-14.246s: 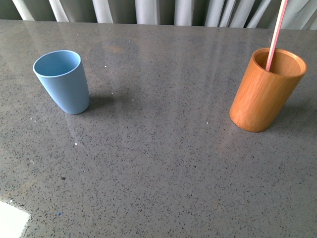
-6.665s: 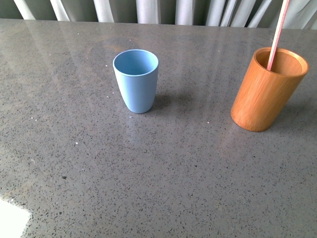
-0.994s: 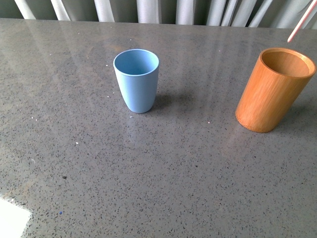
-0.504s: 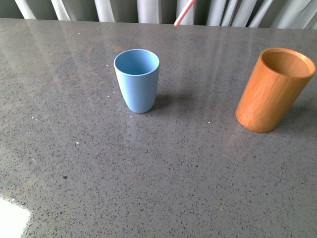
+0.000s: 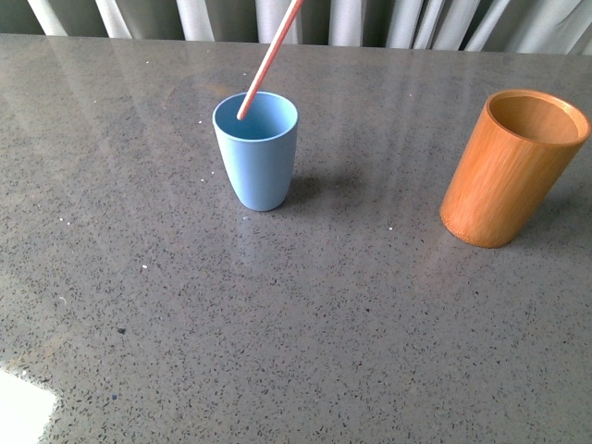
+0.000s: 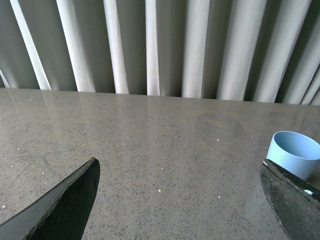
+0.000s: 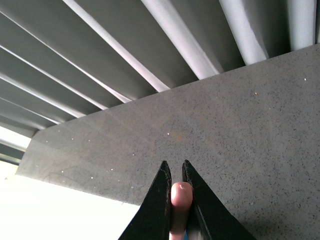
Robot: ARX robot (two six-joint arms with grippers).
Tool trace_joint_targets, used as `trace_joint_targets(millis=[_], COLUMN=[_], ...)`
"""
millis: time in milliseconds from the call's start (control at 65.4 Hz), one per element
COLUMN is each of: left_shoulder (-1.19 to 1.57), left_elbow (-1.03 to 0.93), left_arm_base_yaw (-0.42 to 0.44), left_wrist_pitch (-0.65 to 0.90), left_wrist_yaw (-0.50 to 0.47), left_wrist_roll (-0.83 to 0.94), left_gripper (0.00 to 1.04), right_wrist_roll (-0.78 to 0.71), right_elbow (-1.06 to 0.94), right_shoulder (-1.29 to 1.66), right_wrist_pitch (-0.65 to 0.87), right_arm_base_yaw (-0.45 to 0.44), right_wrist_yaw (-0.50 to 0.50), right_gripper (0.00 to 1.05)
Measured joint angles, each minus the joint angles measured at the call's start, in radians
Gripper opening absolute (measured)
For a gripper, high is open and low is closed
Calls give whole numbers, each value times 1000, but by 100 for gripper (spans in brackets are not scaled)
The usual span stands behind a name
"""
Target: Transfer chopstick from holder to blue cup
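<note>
The pinkish-red chopstick (image 5: 269, 59) slants down from the top edge of the front view, its lower tip at the mouth of the light blue cup (image 5: 256, 165). The cup stands upright left of the middle of the grey table (image 5: 305, 314). At the right stands the orange-brown holder (image 5: 505, 176), with nothing showing inside it. My right gripper (image 7: 173, 169) is shut on the chopstick (image 7: 179, 200), whose rounded end shows between the dark fingers. My left gripper (image 6: 177, 167) is open over bare table, with the blue cup (image 6: 295, 156) beside one finger. Neither gripper appears in the front view.
Pale pleated curtains (image 5: 351, 18) hang behind the table's far edge. A bright white patch (image 5: 20, 412) lies at the near left corner of the front view. Speckled grey tabletop stretches between the cup and the holder.
The chopstick has left the holder, travelled left across the top of the view and come down with its tip at the cup's mouth. The cup was earlier moved from far left toward the middle.
</note>
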Motion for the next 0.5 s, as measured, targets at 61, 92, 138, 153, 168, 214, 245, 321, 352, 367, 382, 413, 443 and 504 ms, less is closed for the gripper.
trace_joint_targets(millis=[61,92,138,153,168,214,245,321,352,367,382,413,443,504], left_shoulder=[0,0,0,0,0,0,0,0,0,0,0,0,0,0], left_elbow=[0,0,0,0,0,0,0,0,0,0,0,0,0,0], left_arm_base_yaw=[0,0,0,0,0,0,0,0,0,0,0,0,0,0], left_wrist_pitch=[0,0,0,0,0,0,0,0,0,0,0,0,0,0], left_wrist_yaw=[0,0,0,0,0,0,0,0,0,0,0,0,0,0], left_wrist_roll=[0,0,0,0,0,0,0,0,0,0,0,0,0,0], left_gripper=[96,96,96,96,96,96,96,96,96,96,96,96,96,96], right_wrist_roll=[-5,-7,-16,-18,-21,-36,-43,-53,-59,-61,-66,-72,-81,-101], right_elbow=[5,9,15,16,18,26,30,44,52,55,62,74,87,114], right_shoulder=[13,19,31,33,38,53,62,88,100,105,114,128,142,171], right_wrist_pitch=[13,19,27,29,32,38,40,51,56,58,61,62,62,61], right_arm_base_yaw=[6,9,13,14,15,22,26,32,33,34,34,34,34,34], right_wrist_yaw=[11,16,25,26,30,43,47,57,64,67,72,80,89,104], right_gripper=[2,2,2,2,2,2,2,2,2,2,2,2,2,2])
